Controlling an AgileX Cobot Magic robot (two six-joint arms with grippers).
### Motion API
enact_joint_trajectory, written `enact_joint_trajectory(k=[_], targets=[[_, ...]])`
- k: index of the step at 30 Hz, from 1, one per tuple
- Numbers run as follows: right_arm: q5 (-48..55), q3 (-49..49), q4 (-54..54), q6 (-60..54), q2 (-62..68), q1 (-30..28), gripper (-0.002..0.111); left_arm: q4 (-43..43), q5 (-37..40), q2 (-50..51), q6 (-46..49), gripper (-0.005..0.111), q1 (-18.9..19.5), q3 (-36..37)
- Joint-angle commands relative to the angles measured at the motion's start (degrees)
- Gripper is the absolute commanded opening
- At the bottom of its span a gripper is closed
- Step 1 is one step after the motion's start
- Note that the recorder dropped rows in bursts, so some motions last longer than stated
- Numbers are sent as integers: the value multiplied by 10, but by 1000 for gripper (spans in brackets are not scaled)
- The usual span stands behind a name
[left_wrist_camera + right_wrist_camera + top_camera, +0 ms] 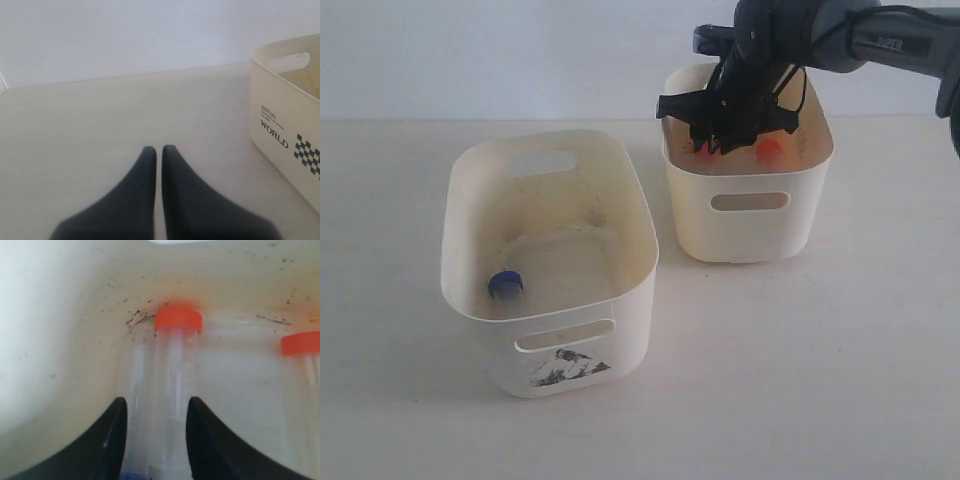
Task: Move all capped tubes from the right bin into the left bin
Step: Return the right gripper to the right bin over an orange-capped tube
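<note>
Apparently poised to pinch, the right claw (156,405) sits spread astride an orange-capped tube (175,357) lying in the right bin (750,228) near the far edge of the worktop (820,390); the left claw (159,150) idles, pressed together.

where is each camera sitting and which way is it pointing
Exterior: raised, off the arms, looking down at left bin and right bin; right gripper dips into the latter.
Left wrist: low over the table, facing wall and left bin; shut left gripper shows.
Right wrist: inside the right bin, facing an orange-capped tube between its fingers.
Shared: exterior and right wrist both show orange caps.
</note>
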Motion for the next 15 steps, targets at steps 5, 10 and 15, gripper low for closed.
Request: enact_joint_trajectory(k=[5, 10, 15], targets=[[-4, 4, -20, -5, -11, -3, 38, -6, -5, -1, -7, 4, 1, -2], [-11, 4, -20, -6, -39, -4, 38, -6, -5, -1, -7, 4, 1, -2], [-11, 4, -23, -6, -56, -7, 38, -6, -5, -1, -7, 4, 1, -2]])
